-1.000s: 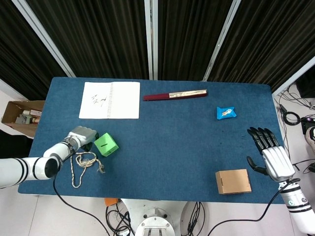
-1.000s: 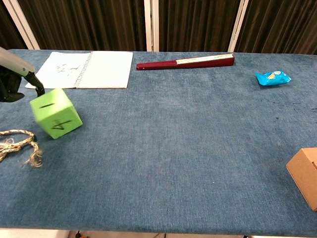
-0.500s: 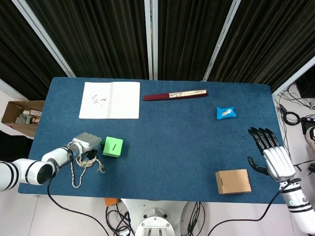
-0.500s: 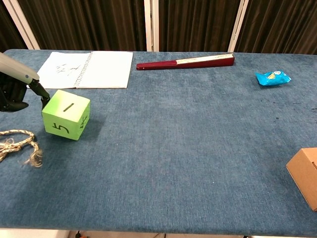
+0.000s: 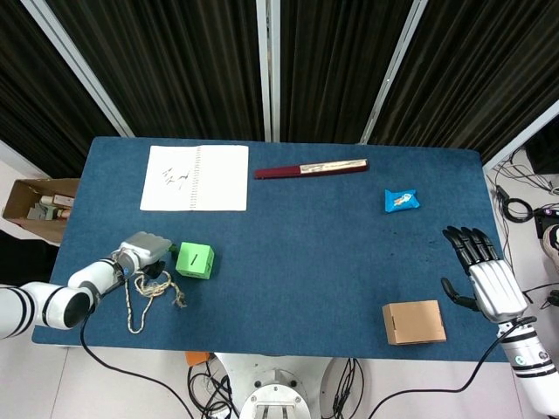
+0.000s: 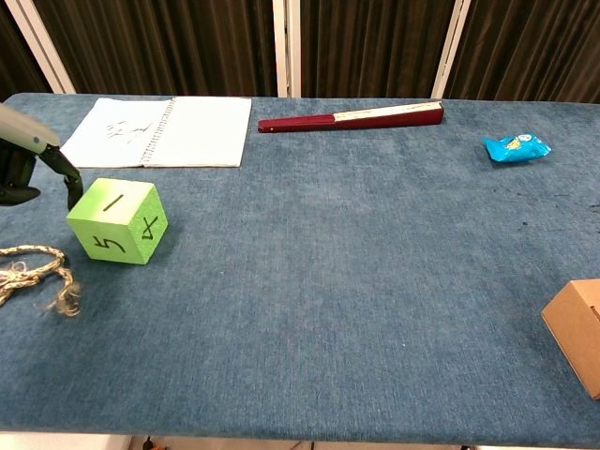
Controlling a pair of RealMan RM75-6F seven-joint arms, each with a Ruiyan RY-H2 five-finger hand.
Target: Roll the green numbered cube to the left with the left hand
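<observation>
The green numbered cube rests flat near the table's left front, with 1 on top and 5 and 4 on the sides facing the chest view. My left hand is just left of it, palm down and holding nothing. One dark fingertip reaches down at the cube's upper left edge, touching or nearly touching it. At the far right edge my right hand is held open above the table, fingers spread; the chest view does not show it.
A frayed rope lies in front of the left hand. A notebook, a dark red folded fan and a blue packet lie further back. A cardboard box stands front right.
The cube has tipped from a tilted pose onto a flat face, then shifted slightly left. The left hand has drawn back a little to the left. The right hand has stayed put.
</observation>
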